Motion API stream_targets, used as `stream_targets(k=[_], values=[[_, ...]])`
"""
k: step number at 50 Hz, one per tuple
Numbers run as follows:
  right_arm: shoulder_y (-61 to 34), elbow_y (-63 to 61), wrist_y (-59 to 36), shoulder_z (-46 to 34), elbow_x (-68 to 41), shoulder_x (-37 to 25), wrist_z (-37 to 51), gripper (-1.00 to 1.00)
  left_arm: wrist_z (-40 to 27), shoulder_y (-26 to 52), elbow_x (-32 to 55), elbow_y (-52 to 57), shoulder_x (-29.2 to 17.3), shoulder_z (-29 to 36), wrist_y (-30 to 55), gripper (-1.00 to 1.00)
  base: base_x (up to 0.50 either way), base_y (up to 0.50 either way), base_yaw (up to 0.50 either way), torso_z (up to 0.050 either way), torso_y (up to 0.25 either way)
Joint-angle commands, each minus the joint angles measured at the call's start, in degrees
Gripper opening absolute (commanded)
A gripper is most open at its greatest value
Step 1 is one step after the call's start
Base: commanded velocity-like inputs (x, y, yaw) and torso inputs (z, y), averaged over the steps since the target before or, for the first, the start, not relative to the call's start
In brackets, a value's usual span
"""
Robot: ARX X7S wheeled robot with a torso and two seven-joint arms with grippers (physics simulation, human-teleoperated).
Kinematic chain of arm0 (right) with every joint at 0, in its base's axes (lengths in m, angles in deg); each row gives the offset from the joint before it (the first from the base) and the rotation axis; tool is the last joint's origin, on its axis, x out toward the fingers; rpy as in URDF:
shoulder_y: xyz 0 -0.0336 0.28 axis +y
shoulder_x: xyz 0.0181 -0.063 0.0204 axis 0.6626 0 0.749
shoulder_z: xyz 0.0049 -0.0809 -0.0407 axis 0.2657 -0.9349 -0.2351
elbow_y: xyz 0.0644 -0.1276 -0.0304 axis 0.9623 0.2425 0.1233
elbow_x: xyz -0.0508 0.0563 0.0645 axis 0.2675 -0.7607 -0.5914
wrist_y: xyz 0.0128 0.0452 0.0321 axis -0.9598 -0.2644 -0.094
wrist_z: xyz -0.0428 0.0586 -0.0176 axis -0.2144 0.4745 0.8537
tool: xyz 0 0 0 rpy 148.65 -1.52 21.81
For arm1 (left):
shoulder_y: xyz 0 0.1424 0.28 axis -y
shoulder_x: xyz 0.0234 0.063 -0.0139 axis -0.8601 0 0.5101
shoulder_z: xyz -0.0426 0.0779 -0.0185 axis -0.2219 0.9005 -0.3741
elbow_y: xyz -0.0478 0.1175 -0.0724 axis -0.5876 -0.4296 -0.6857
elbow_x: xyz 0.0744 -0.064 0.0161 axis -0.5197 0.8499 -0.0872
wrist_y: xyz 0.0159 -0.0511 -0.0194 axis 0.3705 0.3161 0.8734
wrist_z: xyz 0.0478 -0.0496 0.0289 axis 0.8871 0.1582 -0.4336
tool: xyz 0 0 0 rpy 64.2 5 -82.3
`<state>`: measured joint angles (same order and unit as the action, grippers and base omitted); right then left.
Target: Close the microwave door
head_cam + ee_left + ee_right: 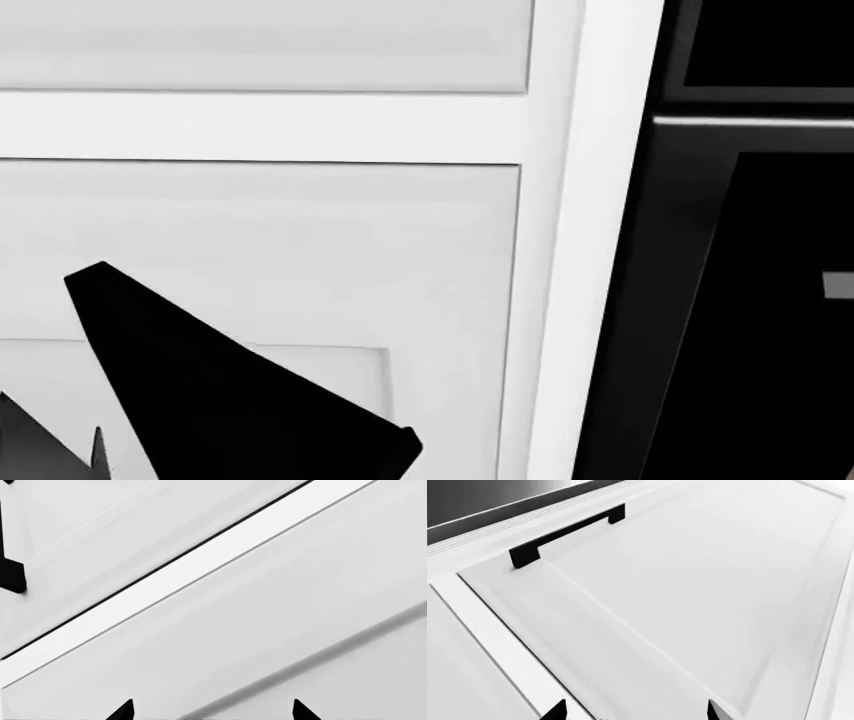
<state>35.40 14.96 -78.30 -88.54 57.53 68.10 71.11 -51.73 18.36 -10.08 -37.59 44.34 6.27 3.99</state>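
- Finding the microwave comes first, because you cannot see its door clearly yet.
- Your left gripper (213,711) has its jaws wide apart and holds nothing; only a white cabinet door (280,630) lies ahead of them.
- Your right gripper (635,711) is the same, with a black handle (567,532) far beyond its jaws.
- The dark appliance (747,300) far off to the right may be the microwave; turn there before reaching.

Head view: close, facing white cabinet fronts (267,250), a black appliance (747,300) at frame right. Both wrist views: close, oblique, sharing white cabinet panels.
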Motion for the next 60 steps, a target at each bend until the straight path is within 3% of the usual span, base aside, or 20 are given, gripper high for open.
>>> stream_targets(k=[1,12,19,26,36,48,60], values=[[-10.6,-4.5,-12.9,-7.2,3.1,0.6,-2.7,1.00,-0.5,0.1,0.1,-0.7,-0.3,0.2,-0.5,1.00,0.00,0.00,0.00,0.000,0.000],[-24.9,-7.7,-30.0,-13.1,7.3,1.0,-7.8,1.00,0.3,0.7,0.0,-0.1,0.0,0.7,0.7,1.00,0.00,0.00,0.00,0.000,0.000],[-28.3,-7.8,-33.7,-15.6,8.5,1.1,-9.1,1.00,0.8,0.8,-0.2,0.7,0.1,0.9,1.4,1.00,0.00,0.00,0.00,0.000,0.000],[-41.5,-7.8,-47.1,-22.1,6.9,1.0,-9.5,1.00,-0.3,0.6,0.2,-0.3,-0.5,0.7,0.1,1.00,0.00,0.00,0.00,0.000,0.000],[-54.4,-7.8,-56.2,-17.6,-1.2,1.1,-8.5,1.00,-0.6,0.8,0.2,-1.0,-0.7,1.0,-0.3,1.00,0.00,0.00,0.00,0.000,0.000],[-72.5,-5.5,-67.3,-18.2,7.1,0.2,-20.3,1.00,0.5,1.4,-0.1,0.2,-0.1,1.6,1.4,1.00,0.00,0.00,0.00,0.000,0.000],[-77.6,-4.2,-69.7,-15.2,5.2,-0.7,-21.4,1.00,0.6,1.5,-0.2,0.7,-0.2,1.9,1.7,1.00,0.00,0.00,0.00,0.000,0.000]])
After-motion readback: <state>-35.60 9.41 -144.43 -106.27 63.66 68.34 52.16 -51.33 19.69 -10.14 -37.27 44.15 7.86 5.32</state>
